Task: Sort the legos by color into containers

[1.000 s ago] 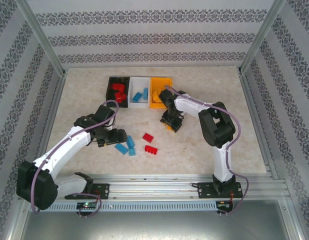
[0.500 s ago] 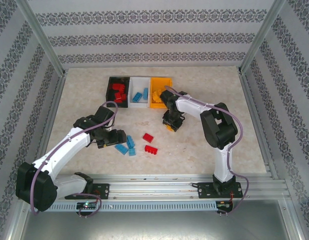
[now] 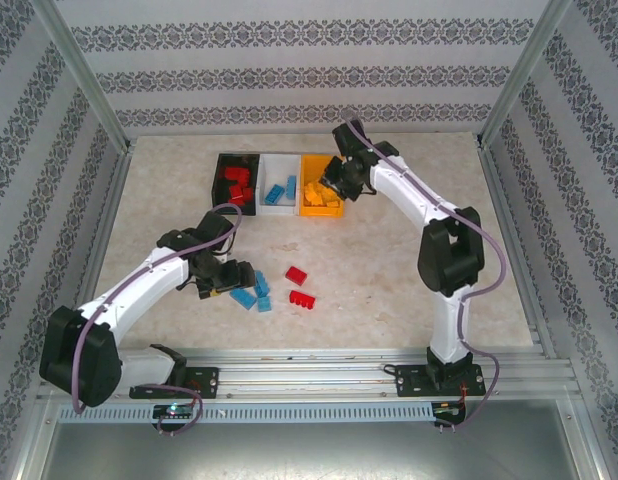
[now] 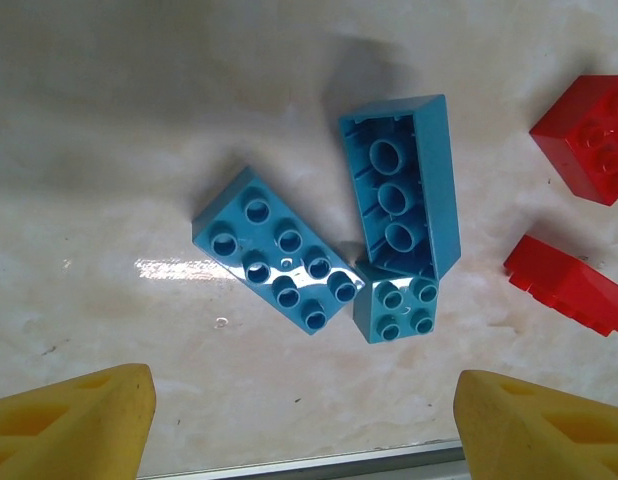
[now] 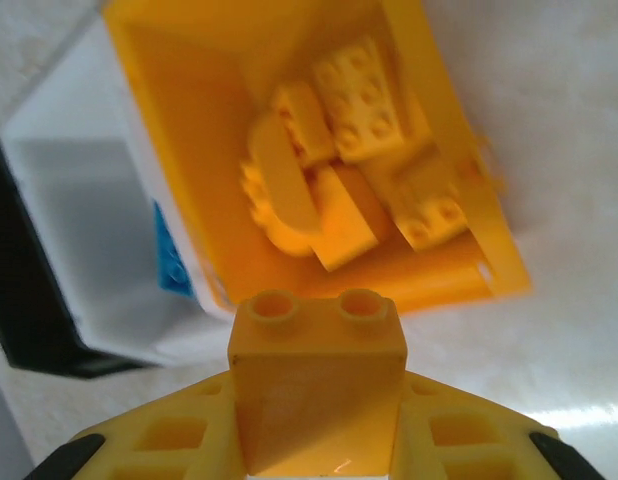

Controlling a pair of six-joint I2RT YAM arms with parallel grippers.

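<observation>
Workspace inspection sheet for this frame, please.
Surface: table, pale marbled.
Job's things: black bin holds red legos; white bin, blue legos; orange bin, yellow legos. On table: three loose blue legos, two loose red legos.
Clutter: nothing seen.
Grippers: left gripper, jaws open, above loose blue legos; right gripper, jaws shut on yellow lego by orange bin.
Cables: purple cables along both arms.
Surroundings: patterned walls, metal frame.

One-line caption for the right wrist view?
The right gripper holds an orange-yellow brick near the orange bin of matching bricks.
</observation>
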